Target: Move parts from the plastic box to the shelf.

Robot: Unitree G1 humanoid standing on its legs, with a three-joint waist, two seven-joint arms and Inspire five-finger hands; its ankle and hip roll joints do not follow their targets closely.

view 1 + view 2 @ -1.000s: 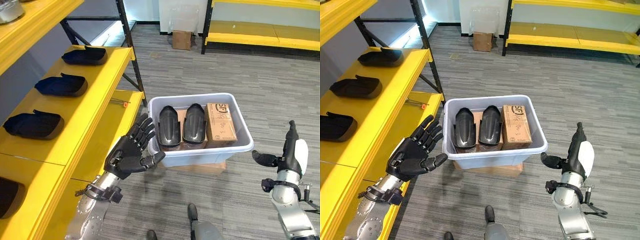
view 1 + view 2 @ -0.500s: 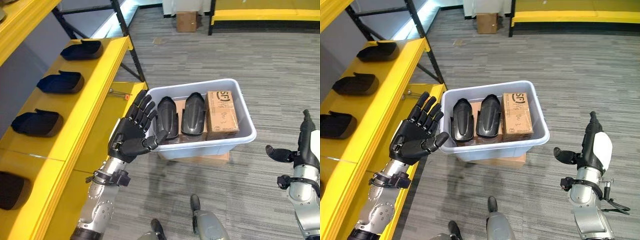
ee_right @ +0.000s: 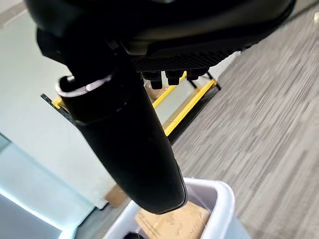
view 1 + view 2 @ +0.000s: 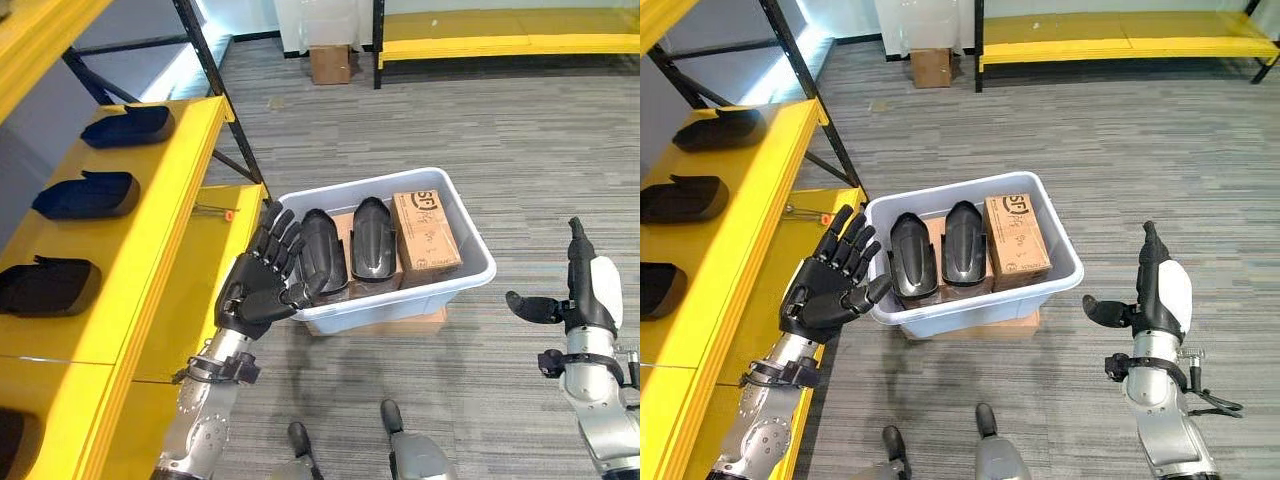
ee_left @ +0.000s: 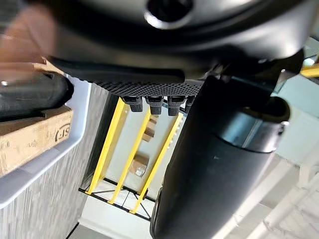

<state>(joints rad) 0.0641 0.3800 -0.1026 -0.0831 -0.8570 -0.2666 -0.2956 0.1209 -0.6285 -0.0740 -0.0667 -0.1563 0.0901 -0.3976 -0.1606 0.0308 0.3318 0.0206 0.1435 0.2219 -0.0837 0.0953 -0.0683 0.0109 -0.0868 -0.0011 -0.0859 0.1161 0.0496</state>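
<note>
A pale grey plastic box [image 4: 470, 275] stands on the floor atop a flat piece of cardboard. Inside it lie two black curved parts [image 4: 322, 252] [image 4: 369, 238] side by side and a brown cardboard carton [image 4: 425, 232]. My left hand [image 4: 260, 290] is open, palm toward the box, fingers spread just off its left front corner and holding nothing. My right hand [image 4: 585, 300] hovers open to the right of the box, well apart from it. Several black parts [image 4: 88, 196] rest in a row on the yellow shelf [image 4: 170, 215] at left.
The shelf's dark steel upright [image 4: 215, 90] stands behind the box. A lower yellow shelf board [image 4: 215, 270] holds a small orange-tipped tool [image 4: 226, 213]. A cardboard box [image 4: 329, 62] and another yellow rack [image 4: 500, 22] stand far back across the grey floor.
The camera has shifted, so the whole scene sits differently. My left hand has come closer to the box's left front corner, still open. My right hand stays raised and open.
</note>
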